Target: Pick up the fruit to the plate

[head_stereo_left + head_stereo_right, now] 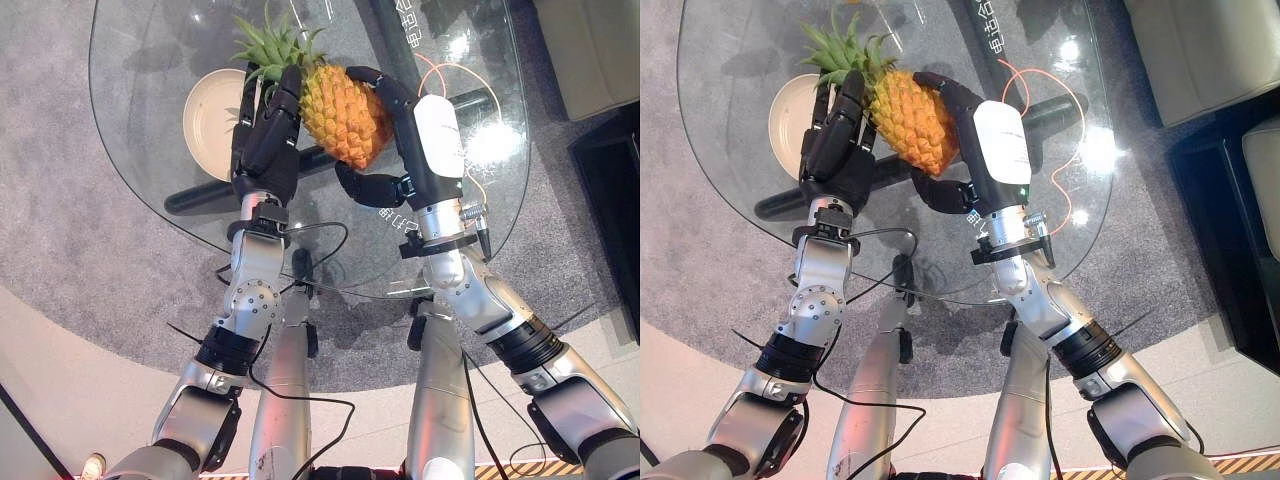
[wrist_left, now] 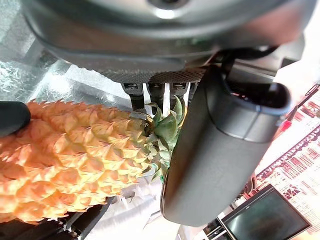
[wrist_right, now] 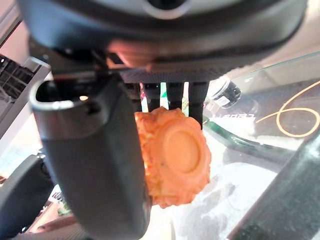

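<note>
Hands (image 1: 268,135) hold pineapple (image 1: 343,112), crown toward plate (image 1: 212,118).

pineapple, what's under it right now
Under the pineapple is the glass table, with its dark base bar and grey carpet showing through. The plate lies beside it, past the left hand. The right hand grips its base end. Directly beneath is covered.

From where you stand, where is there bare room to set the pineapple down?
The plate is bare, just left of the pineapple. Bare glass on the table lies beyond the plate and right of the right hand. Between the left hand and right hand it is crowded.
</note>
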Robot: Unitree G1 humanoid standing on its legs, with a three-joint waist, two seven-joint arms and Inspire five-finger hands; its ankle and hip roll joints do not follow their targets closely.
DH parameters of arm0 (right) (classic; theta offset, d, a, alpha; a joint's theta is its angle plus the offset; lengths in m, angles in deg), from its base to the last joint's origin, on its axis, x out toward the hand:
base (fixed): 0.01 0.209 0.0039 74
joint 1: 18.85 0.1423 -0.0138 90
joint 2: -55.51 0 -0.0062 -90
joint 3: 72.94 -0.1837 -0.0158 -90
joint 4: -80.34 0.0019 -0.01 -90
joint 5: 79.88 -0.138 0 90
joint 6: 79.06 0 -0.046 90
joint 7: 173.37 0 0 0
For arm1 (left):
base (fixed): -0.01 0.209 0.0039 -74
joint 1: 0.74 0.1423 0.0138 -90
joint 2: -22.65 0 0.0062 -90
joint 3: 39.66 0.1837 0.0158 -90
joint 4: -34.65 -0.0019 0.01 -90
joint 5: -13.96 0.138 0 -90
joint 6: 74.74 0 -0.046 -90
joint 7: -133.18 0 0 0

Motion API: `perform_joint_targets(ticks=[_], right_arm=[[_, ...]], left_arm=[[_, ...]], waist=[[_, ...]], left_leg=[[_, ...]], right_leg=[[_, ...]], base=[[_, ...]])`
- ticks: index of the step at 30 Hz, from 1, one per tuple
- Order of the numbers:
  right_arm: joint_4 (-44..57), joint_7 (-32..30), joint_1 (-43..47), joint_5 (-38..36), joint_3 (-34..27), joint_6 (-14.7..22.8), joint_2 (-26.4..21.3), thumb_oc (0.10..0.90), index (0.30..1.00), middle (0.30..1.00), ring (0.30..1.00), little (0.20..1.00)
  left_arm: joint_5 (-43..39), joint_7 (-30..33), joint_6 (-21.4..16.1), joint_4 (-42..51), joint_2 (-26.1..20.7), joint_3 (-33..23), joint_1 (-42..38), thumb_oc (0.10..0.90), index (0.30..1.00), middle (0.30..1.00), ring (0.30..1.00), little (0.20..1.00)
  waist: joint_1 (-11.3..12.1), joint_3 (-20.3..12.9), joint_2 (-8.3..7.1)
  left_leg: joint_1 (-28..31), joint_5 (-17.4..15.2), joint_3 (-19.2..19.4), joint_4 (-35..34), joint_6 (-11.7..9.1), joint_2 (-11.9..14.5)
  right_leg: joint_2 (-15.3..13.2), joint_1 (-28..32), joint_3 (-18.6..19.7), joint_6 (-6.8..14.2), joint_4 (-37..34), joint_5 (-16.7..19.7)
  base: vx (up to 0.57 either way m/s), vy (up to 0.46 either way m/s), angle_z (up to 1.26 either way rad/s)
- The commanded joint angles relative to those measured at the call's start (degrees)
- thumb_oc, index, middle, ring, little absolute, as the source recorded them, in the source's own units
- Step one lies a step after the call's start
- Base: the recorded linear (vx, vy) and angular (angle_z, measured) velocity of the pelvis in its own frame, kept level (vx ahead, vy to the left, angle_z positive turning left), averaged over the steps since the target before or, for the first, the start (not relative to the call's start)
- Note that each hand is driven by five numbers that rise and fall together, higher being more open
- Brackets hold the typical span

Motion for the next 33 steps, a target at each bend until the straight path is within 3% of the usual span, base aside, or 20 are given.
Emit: perform_joint_targets(ticks=[1, 16, 25, 31, 32, 33], right_arm=[[10.89, 0.96, 8.92, 5.51, 0.68, 7.28, -0.83, 0.100, 0.300, 0.300, 0.300, 0.200], [10.77, 1.35, 10.38, 9.64, 2.33, 10.91, -7.16, 0.100, 0.300, 0.300, 0.300, 0.200], [11.59, 1.91, 10.40, 10.26, 2.84, 12.87, -7.72, 0.100, 0.300, 0.300, 0.300, 0.200], [11.93, 3.12, 11.14, 10.61, 3.72, 13.91, -7.73, 0.100, 0.300, 0.300, 0.300, 0.200], [12.02, 3.13, 11.17, 10.52, 3.80, 13.91, -7.86, 0.100, 0.300, 0.300, 0.300, 0.200], [12.09, 3.14, 11.19, 10.34, 3.81, 13.94, -8.02, 0.100, 0.300, 0.300, 0.300, 0.200]], left_arm=[[2.68, -4.02, -3.31, 8.24, -2.15, 0.36, -6.27, 0.800, 0.900, 0.900, 0.900, 0.900], [-0.63, -5.46, -4.66, 8.41, -4.93, 0.49, -5.31, 0.800, 0.900, 0.900, 0.900, 0.900], [-2.32, -5.76, -6.80, 9.10, -4.97, 0.49, -5.07, 0.800, 0.900, 0.900, 0.900, 0.900], [-4.48, -9.94, -7.64, 9.32, -4.59, 0.70, -5.27, 0.800, 0.900, 0.900, 0.900, 0.900], [-4.28, -10.54, -8.00, 9.41, -4.61, 0.74, -5.30, 0.619, 0.745, 0.745, 0.745, 0.719], [-3.82, -11.47, -8.79, 9.64, -4.72, 0.91, -5.44, 0.358, 0.521, 0.521, 0.521, 0.458]], waist=[[0.62, -1.14, -0.09], [0.79, -1.14, -0.37], [0.82, -1.14, -0.60], [0.75, -1.14, -0.69], [0.75, -1.14, -0.72], [0.70, -1.14, -0.73]], left_leg=[[1.32, -5.06, 0.75, 3.02, 1.81, -2.35], [0.53, -5.19, 0.30, 3.49, 1.72, -2.30], [0.17, -5.25, 0.12, 3.48, 1.71, -2.30], [-0.07, -5.29, 0.07, 3.61, 1.73, -2.40], [-0.05, -5.31, 0.08, 3.62, 1.74, -2.40], [0.05, -5.31, 0.09, 3.51, 1.75, -2.41]], right_leg=[[-0.77, 5.22, -4.57, 1.06, -13.16, 8.55], [-0.82, 4.87, -4.98, 1.38, -13.01, 8.50], [-0.69, 4.76, -5.11, 1.38, -13.21, 8.46], [-0.53, 4.57, -4.98, 1.36, -13.27, 8.52], [-0.53, 4.61, -4.98, 1.35, -13.30, 8.55], [-0.52, 4.65, -4.93, 1.36, -13.38, 8.60]], base=[[0.00, 0.000, 0.00], [0.00, 0.000, 0.00], [0.00, 0.000, 0.00], [0.00, 0.000, 0.00], [0.00, 0.000, 0.00], [0.00, 0.000, 0.00]])
